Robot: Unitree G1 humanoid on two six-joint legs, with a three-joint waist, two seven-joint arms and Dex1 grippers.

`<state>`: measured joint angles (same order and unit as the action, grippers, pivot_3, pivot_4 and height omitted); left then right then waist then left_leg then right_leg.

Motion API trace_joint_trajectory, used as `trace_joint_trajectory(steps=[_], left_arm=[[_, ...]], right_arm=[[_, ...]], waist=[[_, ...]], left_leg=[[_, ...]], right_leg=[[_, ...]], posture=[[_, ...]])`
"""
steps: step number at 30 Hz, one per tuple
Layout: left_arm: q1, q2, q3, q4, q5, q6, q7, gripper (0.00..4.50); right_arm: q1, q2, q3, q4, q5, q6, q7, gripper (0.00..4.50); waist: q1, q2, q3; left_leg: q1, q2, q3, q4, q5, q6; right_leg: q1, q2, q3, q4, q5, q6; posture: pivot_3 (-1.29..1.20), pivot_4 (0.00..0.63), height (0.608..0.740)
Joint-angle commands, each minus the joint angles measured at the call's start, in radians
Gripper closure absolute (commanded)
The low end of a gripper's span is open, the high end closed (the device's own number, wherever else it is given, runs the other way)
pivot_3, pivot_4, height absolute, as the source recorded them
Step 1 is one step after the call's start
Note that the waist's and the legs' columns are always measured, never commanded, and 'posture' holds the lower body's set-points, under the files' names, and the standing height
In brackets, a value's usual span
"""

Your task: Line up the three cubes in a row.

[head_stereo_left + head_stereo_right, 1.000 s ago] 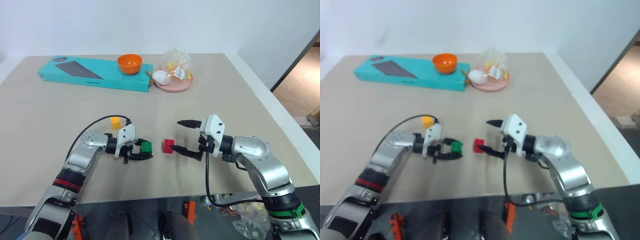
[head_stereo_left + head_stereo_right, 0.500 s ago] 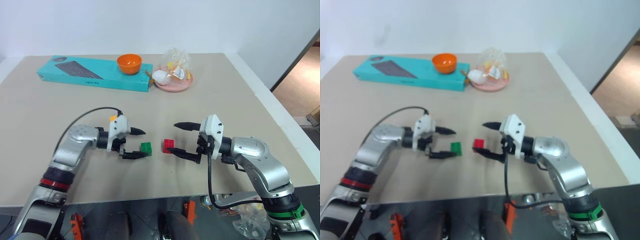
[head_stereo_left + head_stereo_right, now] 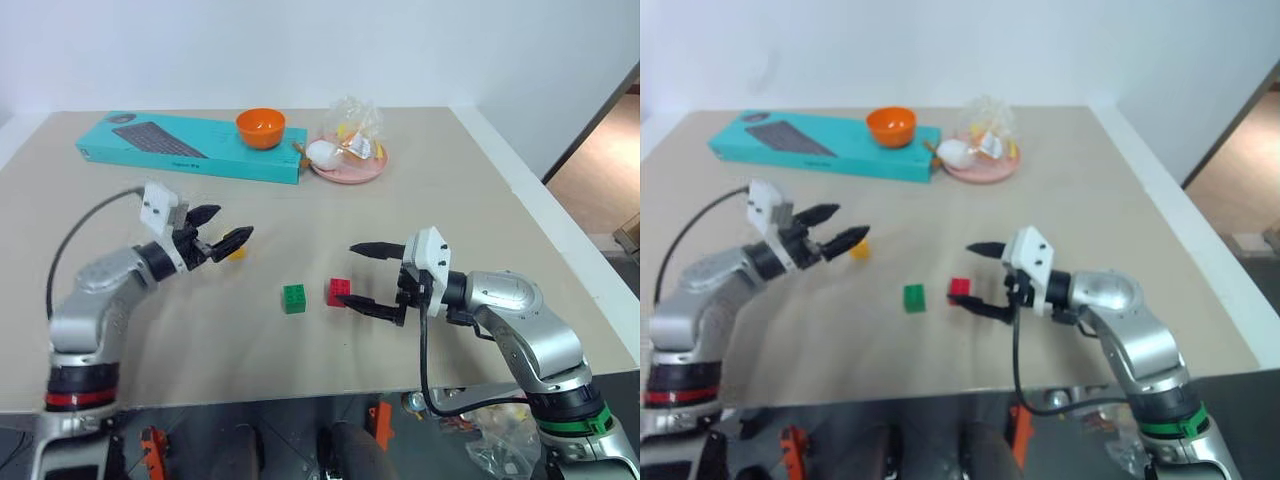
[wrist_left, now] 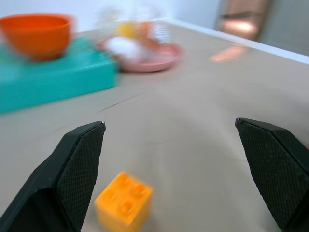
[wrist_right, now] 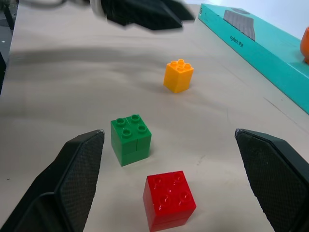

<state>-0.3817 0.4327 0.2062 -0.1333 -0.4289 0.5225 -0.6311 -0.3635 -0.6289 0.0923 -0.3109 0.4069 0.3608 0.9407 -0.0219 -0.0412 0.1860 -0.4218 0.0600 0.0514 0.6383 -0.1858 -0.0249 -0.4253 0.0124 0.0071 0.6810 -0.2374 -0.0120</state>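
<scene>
- The left gripper (image 3: 222,236) has its fingers spread wide apart. They hold nothing and touch nothing.
- It hangs in the air above the tabletop (image 3: 450,200), with the yellow cube (image 5: 178,75) just past its fingertips.
- In the left wrist view the yellow cube sits on the tabletop between the two black fingers (image 4: 72,169), closer to one of them, and it does not touch them.
- The right gripper (image 3: 362,277) is wide open too, and empty. The red cube (image 3: 338,292) sits just in front of its lower finger. I cannot tell if they touch.
- The green cube (image 3: 294,298) stands just beside the red cube, with a small gap between them. Both sit flat with their studs up.
- The yellow cube is farther back and to the left, away from the other two.
- A second ago the left fingers were low and closed around the green cube. Now they have let go, opened wide, and gone up and to the left.
- The green cube stays where it was put down. The red cube has not moved.
- The right gripper has stayed in the same spot, open the whole time.
- At the back are a teal box (image 3: 190,145), an orange bowl (image 3: 260,127) on it, and a pink plate (image 3: 350,165) with a clear bag.
</scene>
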Motion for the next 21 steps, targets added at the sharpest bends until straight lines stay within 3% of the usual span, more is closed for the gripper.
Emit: trace_joint_trajectory(steps=[1,9,21], left_arm=[[0.052,-0.061,0.016,-0.124,0.079,-0.069,0.178,0.03],[0.102,-0.186,-0.031,-0.180,0.204,-0.093,0.415,0.03],[0.077,-0.262,-0.099,-0.130,0.253,-0.020,0.523,0.03]], right_arm=[[-0.008,-0.016,-0.026,-0.006,0.003,-0.018,0.017,0.00],[-0.008,-0.032,-0.028,0.015,-0.003,-0.028,0.033,0.00],[0.005,-0.047,-0.034,0.010,-0.013,-0.027,0.036,0.00]], waist=[[0.000,0.000,0.000],[0.001,0.000,0.000],[0.000,-0.001,0.000]], left_leg=[[0.000,0.000,0.000,0.000,0.000,0.000],[0.001,-0.002,0.000,0.001,0.001,0.001],[0.001,-0.004,0.000,0.001,0.001,0.001]], right_leg=[[0.000,0.000,0.000,0.000,0.000,0.000],[0.000,0.000,0.001,0.000,0.002,0.001],[0.001,0.001,0.003,0.000,0.003,0.002]], posture=[[0.00,0.150,0.740],[0.00,0.150,0.740],[0.00,0.150,0.740]])
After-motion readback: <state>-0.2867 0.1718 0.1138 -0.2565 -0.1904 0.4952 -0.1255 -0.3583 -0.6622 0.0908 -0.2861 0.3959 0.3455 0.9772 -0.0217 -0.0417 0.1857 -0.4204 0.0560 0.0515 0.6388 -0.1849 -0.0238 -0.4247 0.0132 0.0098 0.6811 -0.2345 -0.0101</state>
